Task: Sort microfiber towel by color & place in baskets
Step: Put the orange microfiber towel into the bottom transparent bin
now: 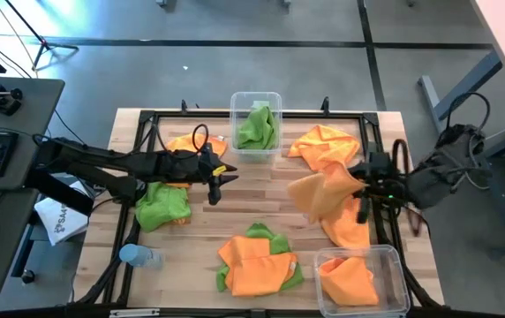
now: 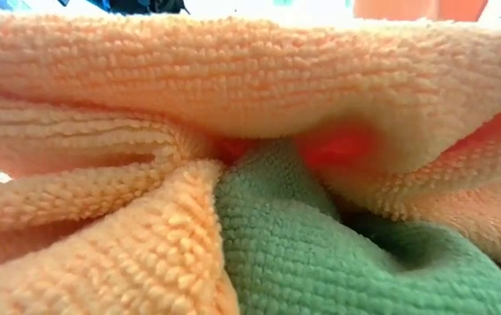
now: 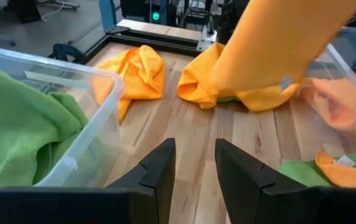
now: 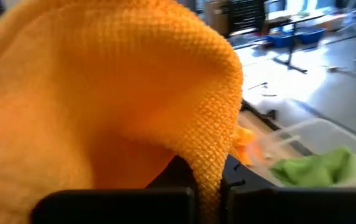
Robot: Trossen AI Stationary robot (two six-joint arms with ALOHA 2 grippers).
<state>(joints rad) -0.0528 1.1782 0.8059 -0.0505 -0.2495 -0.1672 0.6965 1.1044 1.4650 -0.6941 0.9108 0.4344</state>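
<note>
Towels lie scattered on the worktop (image 1: pixel 261 199). Right tool (image 1: pixel 361 196) is clamped on an orange towel (image 1: pixel 323 190), lifted clear, probably bound for the orange basket (image 1: pixel 394 265). Left tool (image 1: pixel 216 176) hangs parted and empty by the green basket (image 1: pixel 235 102).

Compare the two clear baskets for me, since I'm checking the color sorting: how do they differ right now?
The far basket holds a green towel; the near basket holds an orange towel. The far basket sits at the table's back edge, centered; the near basket sits at the front right corner. Both are clear plastic tubs.
</note>
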